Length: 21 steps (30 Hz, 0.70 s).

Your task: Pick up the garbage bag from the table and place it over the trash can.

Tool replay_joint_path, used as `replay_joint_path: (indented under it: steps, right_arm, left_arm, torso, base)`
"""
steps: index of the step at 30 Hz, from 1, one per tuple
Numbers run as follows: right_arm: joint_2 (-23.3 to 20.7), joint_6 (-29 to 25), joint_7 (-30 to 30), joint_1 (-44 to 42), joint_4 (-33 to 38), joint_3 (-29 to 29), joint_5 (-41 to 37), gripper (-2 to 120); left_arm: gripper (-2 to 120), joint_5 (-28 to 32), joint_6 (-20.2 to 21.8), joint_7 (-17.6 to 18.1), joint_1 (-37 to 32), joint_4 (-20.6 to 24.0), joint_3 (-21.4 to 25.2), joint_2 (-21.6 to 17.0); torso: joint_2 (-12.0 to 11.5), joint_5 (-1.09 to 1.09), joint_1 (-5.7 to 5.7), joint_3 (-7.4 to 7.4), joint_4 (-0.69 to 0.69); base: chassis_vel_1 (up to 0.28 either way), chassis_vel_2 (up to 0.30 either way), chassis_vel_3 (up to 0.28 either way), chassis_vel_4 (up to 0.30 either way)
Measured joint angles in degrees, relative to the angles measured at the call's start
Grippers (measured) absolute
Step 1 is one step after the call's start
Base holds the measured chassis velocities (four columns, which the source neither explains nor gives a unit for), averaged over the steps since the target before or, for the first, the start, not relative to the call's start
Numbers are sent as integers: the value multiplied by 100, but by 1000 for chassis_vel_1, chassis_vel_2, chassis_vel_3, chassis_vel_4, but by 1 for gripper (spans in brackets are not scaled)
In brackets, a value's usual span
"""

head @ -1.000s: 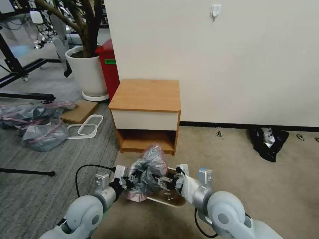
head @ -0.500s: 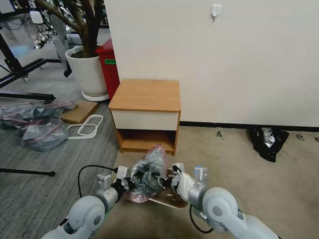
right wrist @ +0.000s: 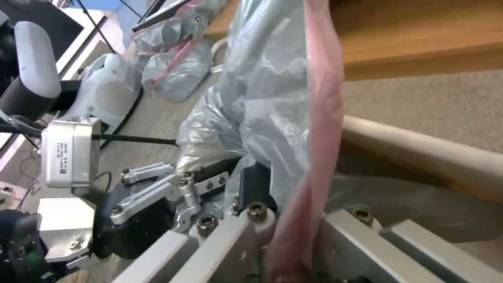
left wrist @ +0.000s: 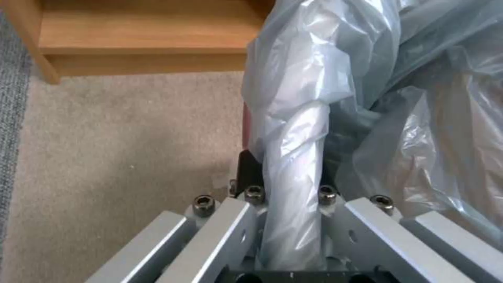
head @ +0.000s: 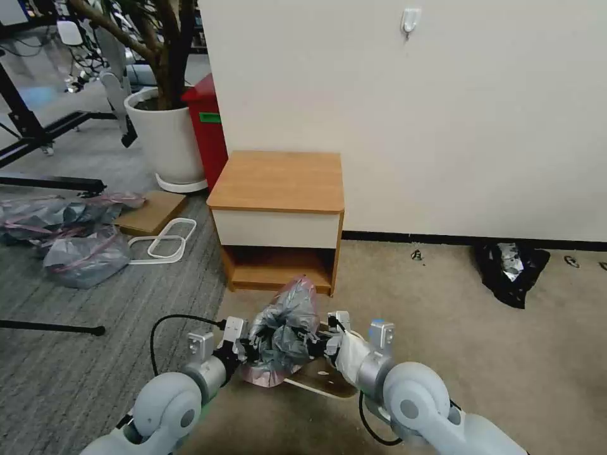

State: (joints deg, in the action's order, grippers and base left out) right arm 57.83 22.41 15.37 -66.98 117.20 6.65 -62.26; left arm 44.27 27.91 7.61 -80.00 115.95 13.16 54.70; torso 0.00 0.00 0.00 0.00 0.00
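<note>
Low in front of the robot, the garbage bag (head: pixel 282 335) hangs bunched between both arms, above the trash can (head: pixel 322 378), whose beige rim shows beneath and to the right of the plastic. The left end effector (head: pixel 248 349) grips the bag from the left side, and the right end effector (head: pixel 321 347) grips it from the right. The head view gives this layout, with the table (head: pixel 276 218) standing against the wall just beyond, its tabletop bare of the bag.

The left wrist view adds the grip itself: a twisted rope of grey plastic (left wrist: pixel 293 173) runs down between the closed fingers, with the table's lower shelf (left wrist: pixel 141 37) beyond. The right wrist view shows the bag's pink rim band (right wrist: pixel 314 157) pinched in that end effector, the can's rolled rim (right wrist: pixel 419 151) just beside it, and the left end effector (right wrist: pixel 173 188) across the bag. A pile of bulging bags (head: pixel 76 240) lies on the grey carpet to the left.
</note>
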Motion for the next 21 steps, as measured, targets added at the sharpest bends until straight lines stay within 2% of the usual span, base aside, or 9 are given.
replay_joint_path:
  steps: [12, 21]
  right_arm:
    - [-227, -83, -167, -194, 332, -281, 6, 0]
    - [-471, -51, -229, -259, 559, -739, -345, 0]
  left_arm:
    - [2, -34, -39, 3, 16, -111, -6, 19]
    - [2, -163, -113, -62, -100, -172, 81, 55]
  torso:
    - [0, 0, 0, 0, 0]
    - [0, 0, 0, 0, 0]
  base:
    - [0, 0, 0, 0]
    - [0, 0, 0, 0]
